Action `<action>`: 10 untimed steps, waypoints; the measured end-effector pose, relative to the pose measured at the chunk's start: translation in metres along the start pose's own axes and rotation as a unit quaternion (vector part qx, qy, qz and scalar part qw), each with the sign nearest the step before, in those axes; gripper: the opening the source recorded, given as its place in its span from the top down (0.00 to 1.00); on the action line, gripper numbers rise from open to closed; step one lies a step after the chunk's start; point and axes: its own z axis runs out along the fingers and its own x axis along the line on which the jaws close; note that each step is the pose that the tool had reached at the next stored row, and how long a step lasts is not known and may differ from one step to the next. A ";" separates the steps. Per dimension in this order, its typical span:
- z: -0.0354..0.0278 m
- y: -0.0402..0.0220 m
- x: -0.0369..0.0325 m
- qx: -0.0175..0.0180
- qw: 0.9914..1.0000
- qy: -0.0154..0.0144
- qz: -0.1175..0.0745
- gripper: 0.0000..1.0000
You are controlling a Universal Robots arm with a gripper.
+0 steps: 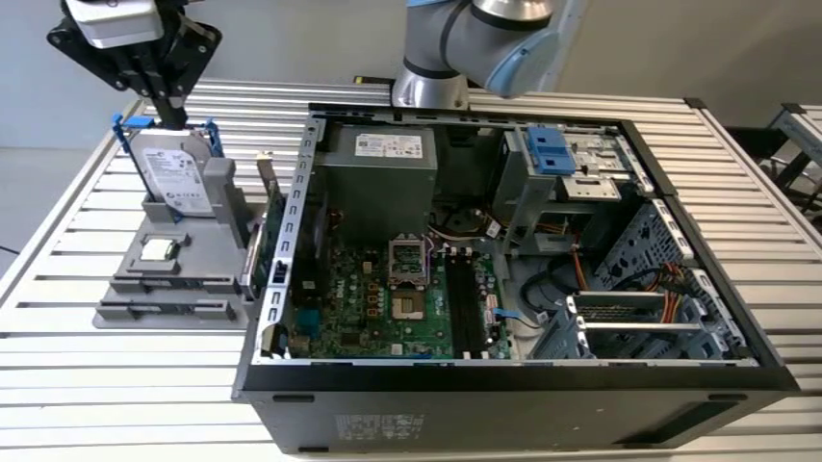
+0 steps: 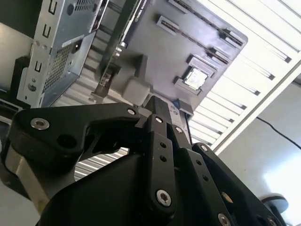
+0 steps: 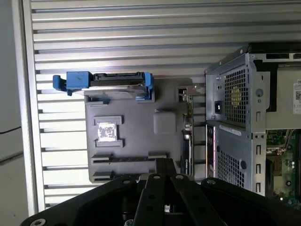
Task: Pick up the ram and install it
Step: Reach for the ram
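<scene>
We judge the pick-up hardly begun. The gripper, jaws closed on nothing, hangs at the exterior view's upper left, just over the hard drive. We cannot tell where the memory stick lies. Grasping it calls for opened jaws.

A slatted metal table stood before a plain pale wall, grey floor beyond its edge.

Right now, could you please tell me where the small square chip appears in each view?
Exterior view: chip on the grey holder, beside the hard drive.
First wrist view: chip on the holder, near the hard drive.
Second wrist view: chip on the holder.
Shared landmark: the grey holder.
</scene>
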 end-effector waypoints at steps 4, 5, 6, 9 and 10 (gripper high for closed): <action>-0.0002 -0.0006 0.0114 0.000 1.000 0.000 -0.001 1.00; -0.0003 -0.0007 0.0136 0.000 1.000 0.000 -0.002 1.00; -0.0003 -0.0008 0.0158 0.000 1.000 0.000 -0.004 1.00; -0.0004 -0.0011 0.0208 0.000 1.000 0.000 -0.009 1.00; -0.0005 -0.0012 0.0221 0.000 1.000 0.001 -0.011 1.00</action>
